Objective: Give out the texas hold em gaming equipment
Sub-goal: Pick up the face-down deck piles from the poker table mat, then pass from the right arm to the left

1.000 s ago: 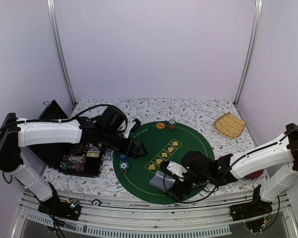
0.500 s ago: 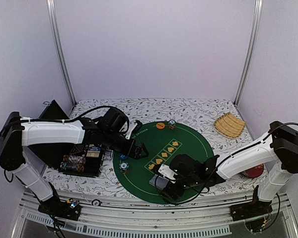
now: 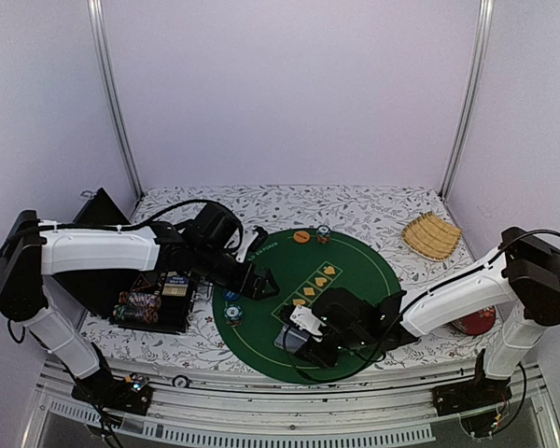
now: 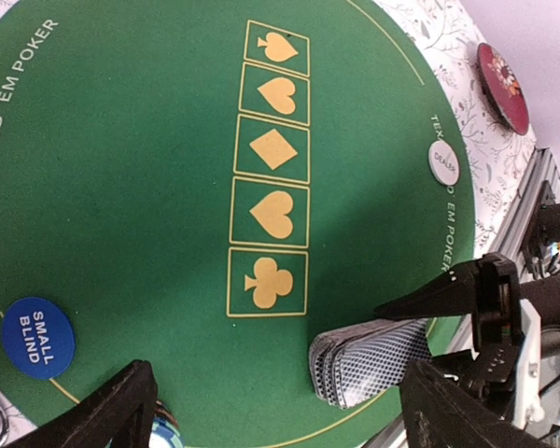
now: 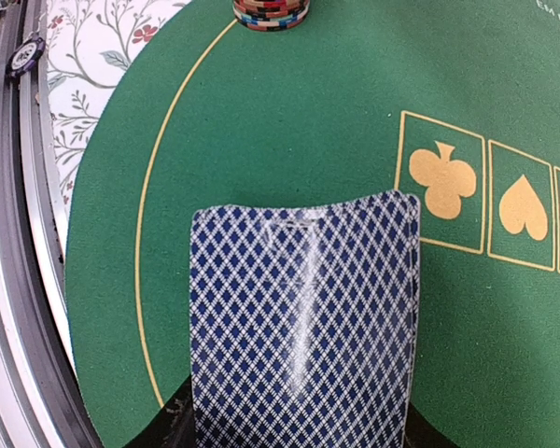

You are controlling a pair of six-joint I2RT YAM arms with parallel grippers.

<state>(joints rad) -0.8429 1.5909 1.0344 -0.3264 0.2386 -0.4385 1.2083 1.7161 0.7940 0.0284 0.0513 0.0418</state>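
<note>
Two grippers over the green mat (image 4: 121, 140) — left gripper (image 4: 280, 368) spread wide, empty; right gripper (image 3: 301, 342) pinching the bowed deck of cards (image 5: 303, 317).

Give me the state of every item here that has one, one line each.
Card deck, stacked face down on the mat.
Right pincer, astride the deck; grip unclear.
Left pincer, open, empty.
Small blind button, flat, label up.
Dealer button, flat, label up.
Chip stack, stacked upright.
</note>
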